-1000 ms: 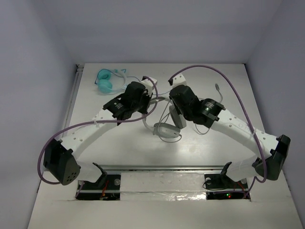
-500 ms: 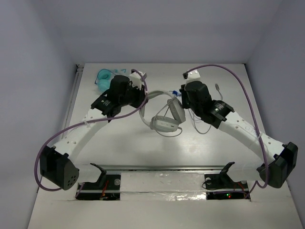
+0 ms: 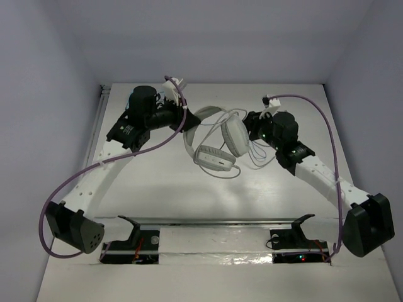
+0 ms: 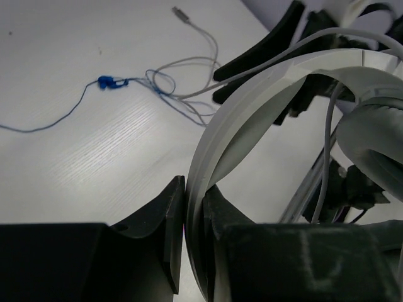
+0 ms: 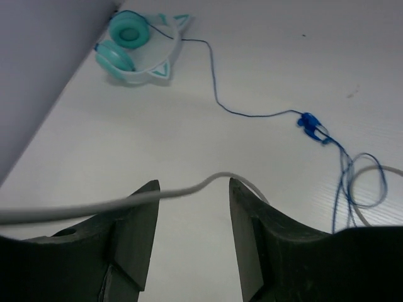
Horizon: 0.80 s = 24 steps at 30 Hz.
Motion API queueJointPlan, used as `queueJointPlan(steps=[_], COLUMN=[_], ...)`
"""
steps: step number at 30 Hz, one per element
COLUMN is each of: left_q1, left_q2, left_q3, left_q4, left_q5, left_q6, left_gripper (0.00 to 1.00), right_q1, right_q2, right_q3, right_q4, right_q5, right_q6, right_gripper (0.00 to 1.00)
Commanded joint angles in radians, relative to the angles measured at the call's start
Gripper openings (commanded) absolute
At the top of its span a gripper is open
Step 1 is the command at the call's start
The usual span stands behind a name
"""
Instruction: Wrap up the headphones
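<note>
Pinching headband (image 4: pixel 252 107) of headphones (image 3: pixel 214 157) tight w/ L gripper (image 4: pixel 193 189); holding R gripper (image 5: pixel 192 201) spread, grey cable (image 5: pixel 94 204) crossing gap btwn fingers.

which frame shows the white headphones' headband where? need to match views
Top external: headband arcs mid-table, between the two arms.
Left wrist: headband rises from bottom centre, pinched in the left gripper, curving up right.
Right wrist: not in it; only the grey cable crosses the open right gripper.
Shared landmark: blue cable knot, seen in both wrist views.
</note>
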Motion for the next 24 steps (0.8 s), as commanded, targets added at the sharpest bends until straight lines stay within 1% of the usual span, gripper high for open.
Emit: queueJointPlan(steps=[1,3,4,6,10,11,16,17,20,24], left_q1=[-0.002,0.007,0.007,0.007,0.016,0.016,0.036,0.036,0.058,0.068], left_q2=[-0.045,-0.040,-0.039,-0.037,-0.026,-0.023,0.004,0.007,0.027,0.058], left_q3=[0.106,0.140,0.151,0.186,0.250,0.290,0.411,0.443,0.485,0.499], left_q4=[0.042,0.022,0.014,0.003,0.002,-0.009,-0.052,-0.061,-0.060,-0.015], left_q5=[0.107,0.093,0.086,0.069,0.064,0.064,0.034,0.029,0.003,0.006], left_q6=[-0.090,-0.109,-0.114,-0.122,-0.154,-0.157,-0.169,-0.177,-0.197,-0.271], left_gripper=[0.00,0.00,0.00,0.00,0.00,0.00,0.00,0.00,0.00,0.00], right_q1=[-0.017,-0.017,-0.017,-0.017,-0.017,-0.017,-0.017,-0.017,-0.017,-0.017], right_q2=[0.026,0.058,0.063,0.073,0.112,0.122,0.182,0.185,0.159,0.162], right_q3=[-0.016,-0.021,-0.030,-0.062,-0.093,-0.099,-0.128,-0.154,-0.206,-0.246], right_q4=[0.258,0.269,0.301,0.332,0.382,0.387,0.430,0.441,0.485,0.456], right_q5=[-0.185,-0.214,-0.253,-0.275,-0.243,-0.242,-0.257,-0.268,-0.252,-0.229], right_q6=[0.031,0.034,0.042,0.066,0.069,0.069,0.092,0.100,0.128,0.129], right_gripper=[0.55,0.56,0.56,0.57,0.57,0.57,0.56,0.56,0.55,0.55])
